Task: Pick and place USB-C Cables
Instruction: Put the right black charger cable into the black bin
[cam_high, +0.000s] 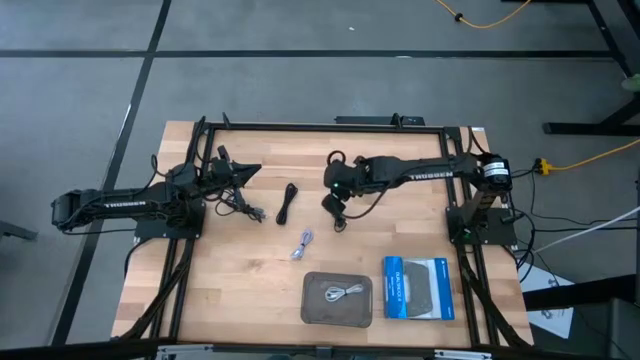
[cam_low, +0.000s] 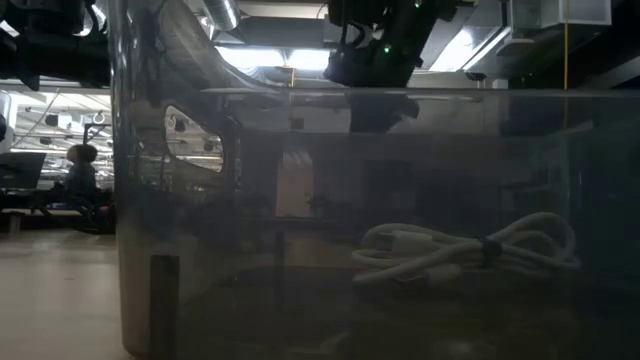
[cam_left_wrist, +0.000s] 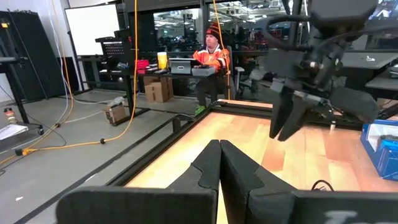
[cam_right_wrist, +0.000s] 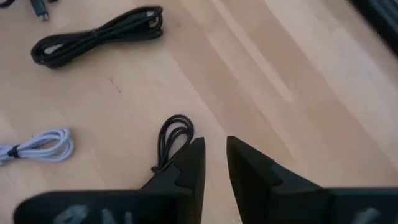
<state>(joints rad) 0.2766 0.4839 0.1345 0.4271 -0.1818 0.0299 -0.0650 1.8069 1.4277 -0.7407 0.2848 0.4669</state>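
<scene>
Several coiled USB-C cables lie flat on the wooden table. A long black bundle (cam_high: 288, 203) (cam_right_wrist: 99, 34) is near the middle, and another black one (cam_high: 240, 209) lies by the left arm. A pale lavender one (cam_high: 302, 244) (cam_right_wrist: 37, 146) is nearer the front. A small black coil (cam_right_wrist: 174, 140) lies just beside my right gripper's fingers. A white cable (cam_high: 338, 293) (cam_low: 470, 255) lies inside the grey tray (cam_high: 312, 312). My right gripper (cam_high: 335, 205) (cam_right_wrist: 214, 152) hangs above the table's middle, pointing down, with a narrow gap between its fingers and nothing in it. My left gripper (cam_high: 255, 170) (cam_left_wrist: 219, 149) is shut and empty at the table's left.
A blue-and-grey flat box (cam_high: 418, 287) lies right of the tray at the near edge. Black frame rails (cam_high: 320, 126) border the table. Loose arm wires trail by both arm bases. A seated person (cam_left_wrist: 211, 59) shows in the room beyond the table. Bare wood lies between the cables.
</scene>
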